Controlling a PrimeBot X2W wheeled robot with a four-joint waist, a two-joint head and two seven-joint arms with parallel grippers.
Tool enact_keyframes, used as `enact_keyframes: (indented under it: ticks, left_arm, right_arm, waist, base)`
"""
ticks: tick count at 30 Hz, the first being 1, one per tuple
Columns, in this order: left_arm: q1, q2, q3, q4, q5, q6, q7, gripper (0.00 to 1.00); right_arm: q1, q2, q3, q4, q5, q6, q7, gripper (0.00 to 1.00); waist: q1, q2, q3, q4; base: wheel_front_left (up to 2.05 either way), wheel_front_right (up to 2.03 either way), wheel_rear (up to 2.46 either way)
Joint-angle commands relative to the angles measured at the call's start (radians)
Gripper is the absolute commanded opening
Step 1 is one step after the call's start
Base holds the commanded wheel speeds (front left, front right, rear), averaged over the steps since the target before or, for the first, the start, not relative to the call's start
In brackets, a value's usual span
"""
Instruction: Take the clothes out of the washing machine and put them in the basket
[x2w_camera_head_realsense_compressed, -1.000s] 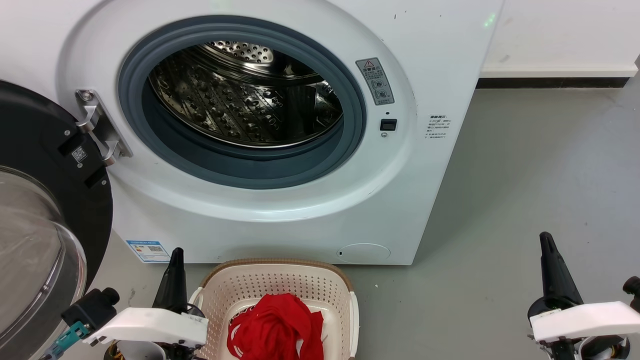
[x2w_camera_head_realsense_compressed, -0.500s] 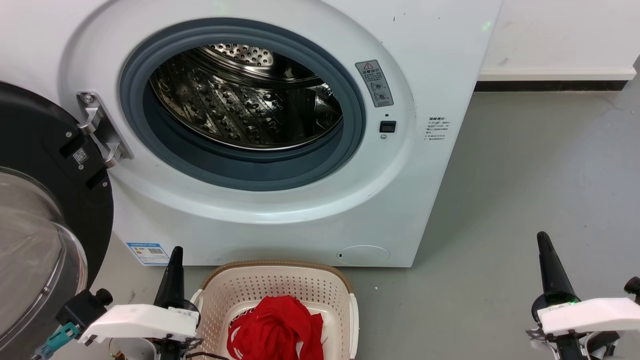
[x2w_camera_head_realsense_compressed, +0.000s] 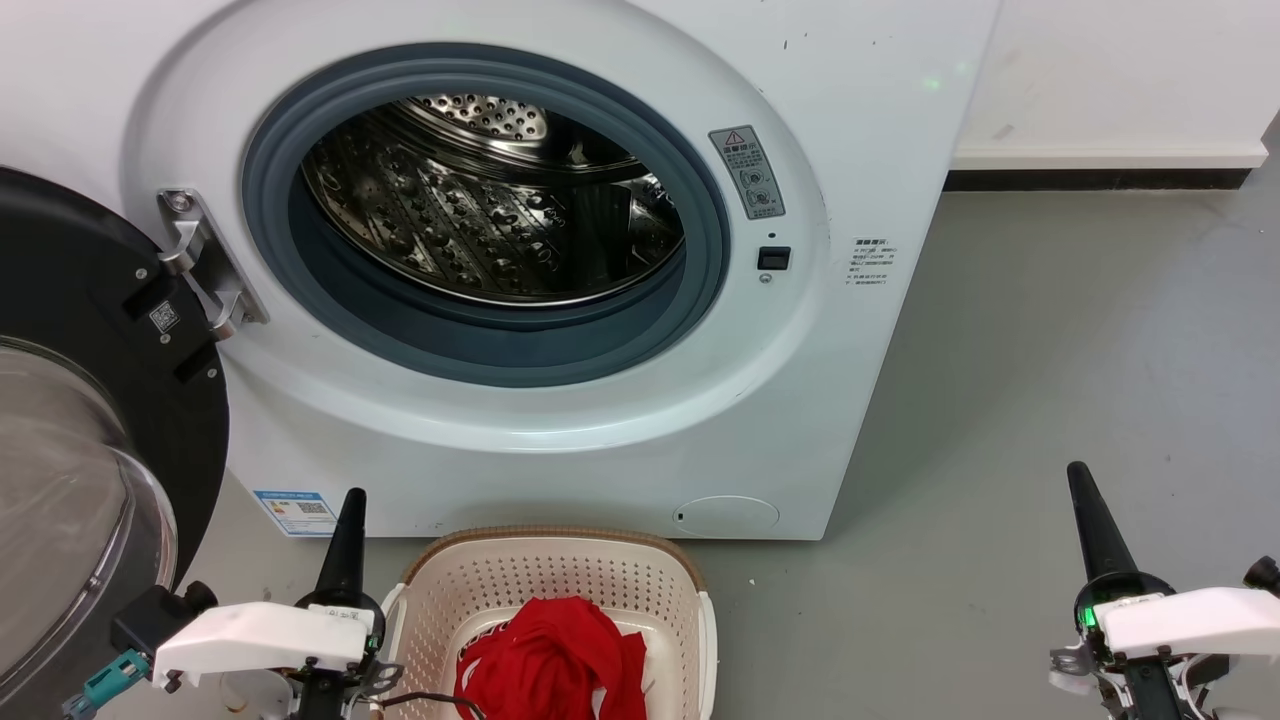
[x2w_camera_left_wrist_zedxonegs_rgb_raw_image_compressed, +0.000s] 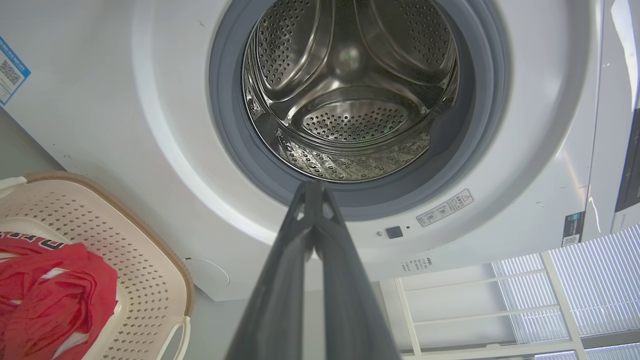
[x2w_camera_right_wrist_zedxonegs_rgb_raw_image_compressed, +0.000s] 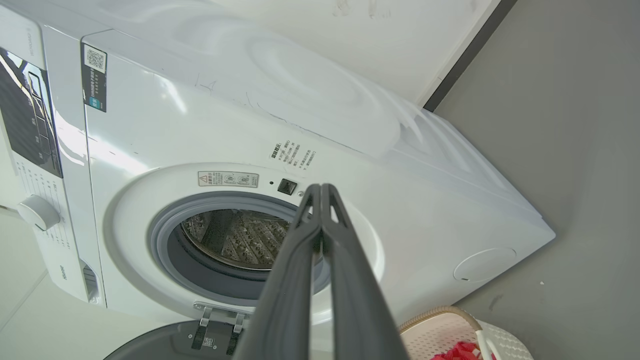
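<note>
**Fingers pressed together, nothing held**

Fingers of the left gripper and right gripper meet at their tips, empty. The clothes lie heaped at the near edge of the basket, set at the foot of the washing machine, likely to shorten the carry from its bare steel drum.

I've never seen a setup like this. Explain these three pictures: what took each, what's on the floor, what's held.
This is a wheeled robot with two arms, each ending in two long dark fingers, its jaws. The wide picture is from its head camera, looking down at a white washing machine, its door swung open, its steel drum showing no clothes. The other two come from wrist cameras looking along each arm's fingers. On the grey floor before the machine stands a cream basket holding red clothes. The left jaws and right jaws are both shut, holding nothing.
</note>
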Motion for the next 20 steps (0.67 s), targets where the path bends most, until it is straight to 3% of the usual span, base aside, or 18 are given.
enact_keyframes:
  ticks: [1,20]
  left_arm:
    - [-0.017,0.0,0.007,-0.002,-0.024,-0.004,0.006,0.0]
    - [-0.03,-0.001,0.021,0.02,-0.205,-0.015,0.049,0.0]
  right_arm:
    - [-0.026,-0.006,-0.003,0.0,0.026,0.0,0.005,0.0]
    - [-0.047,-0.004,-0.01,0.031,0.212,0.0,0.052,0.0]
  waist:
    - [0.0,0.0,-0.001,0.0]
    - [0.0,0.0,-0.012,-0.001]
  base:
    - [0.0,0.0,0.0]
    - [0.0,0.0,0.0]
